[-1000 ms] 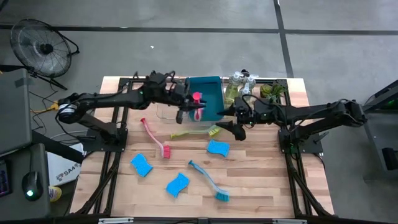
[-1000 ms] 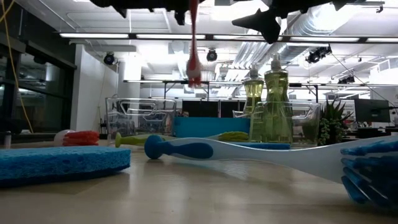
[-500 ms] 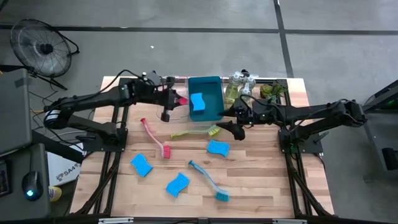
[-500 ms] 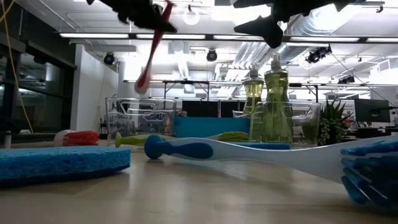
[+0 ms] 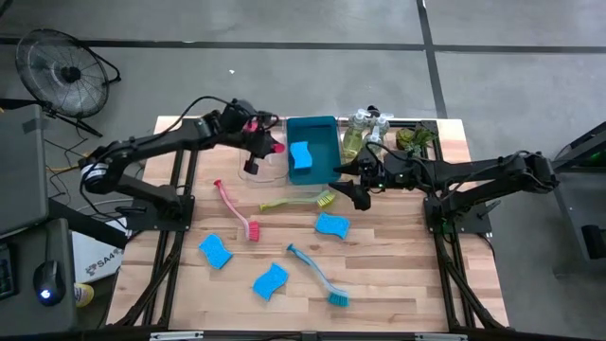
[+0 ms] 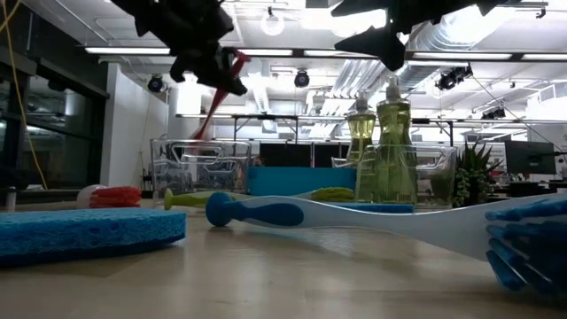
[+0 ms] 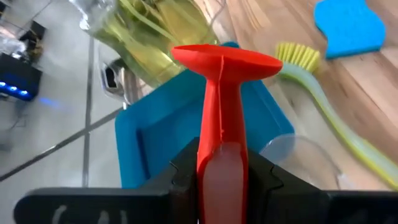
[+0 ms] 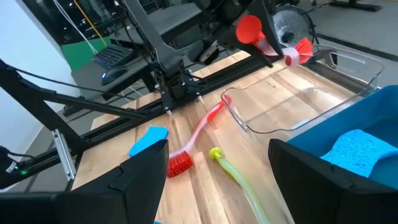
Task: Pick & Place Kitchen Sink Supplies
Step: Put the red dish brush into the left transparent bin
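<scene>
My left gripper (image 5: 254, 134) is shut on a red dish brush (image 6: 215, 99), which hangs slanted above a clear tray (image 5: 262, 170) just left of the blue bin (image 5: 327, 128). A blue sponge (image 5: 301, 156) lies inside the bin. My right gripper (image 5: 349, 185) hovers open in front of the bin's right part, holding nothing. On the table lie another red brush (image 5: 237, 208), a yellow-green brush (image 5: 298, 201), a teal brush (image 5: 317, 275) and three blue sponges (image 5: 331, 225). Two pump bottles (image 5: 355, 137) stand right of the bin. My left gripper pinches the red brush's handle (image 7: 219, 146) between its two fingers, a short way behind the flared red end (image 7: 225, 59). The fingers lie along the handle. The brush is lifted clear and slanted: the flared end is up and toward the bin, the other end (image 6: 200, 131) down over the clear tray.
A second clear tray (image 6: 443, 173) stands around the bottles, and a small plant (image 5: 414, 140) right of them. The arms' dark frames (image 5: 170, 199) run along both table sides. Bare wood lies along the near edge.
My left gripper has carried the red brush from above the blue bin toward the table's left, come down and rolled. The brush, which hung straight down, now slants over the clear tray. The sponge in the bin has come into sight.
</scene>
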